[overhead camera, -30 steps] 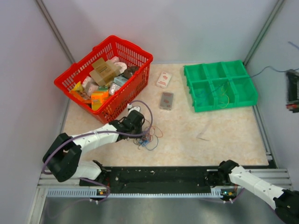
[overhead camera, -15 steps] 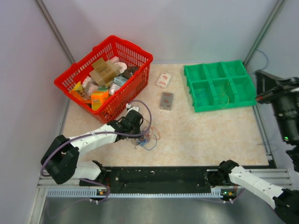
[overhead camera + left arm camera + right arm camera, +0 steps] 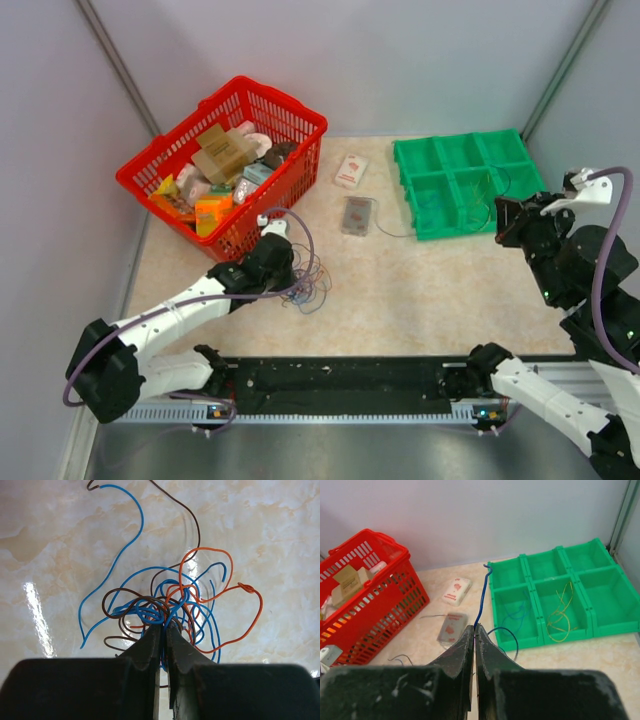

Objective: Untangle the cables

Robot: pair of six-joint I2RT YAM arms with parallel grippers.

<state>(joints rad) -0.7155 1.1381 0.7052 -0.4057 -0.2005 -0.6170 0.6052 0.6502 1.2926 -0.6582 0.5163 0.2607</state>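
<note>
The cables (image 3: 170, 605) are a tangle of thin blue, orange and brown wires on the marbled table, in front of the red basket (image 3: 222, 160) in the top view (image 3: 305, 285). My left gripper (image 3: 164, 626) lies low at the left side of the tangle. Its jaws are pinched on blue strands at the knot's middle (image 3: 278, 262). My right gripper (image 3: 474, 628) is raised at the right (image 3: 508, 222) and shut on a single blue wire (image 3: 481, 595). That wire rises from the fingertips, and a loop of it hangs beside the green tray.
A green tray (image 3: 547, 587) of several bins holds blue wires (image 3: 516, 614) and yellow wires (image 3: 561, 614). The red basket (image 3: 365, 587) is full of packets. Two small flat packets (image 3: 351, 170) (image 3: 356, 215) lie between basket and tray. A stray strand (image 3: 400, 658) lies on the table.
My right arm has come down into the top view at the right, carrying the blue wire. My left gripper has closed on the tangle and drawn it slightly left.
</note>
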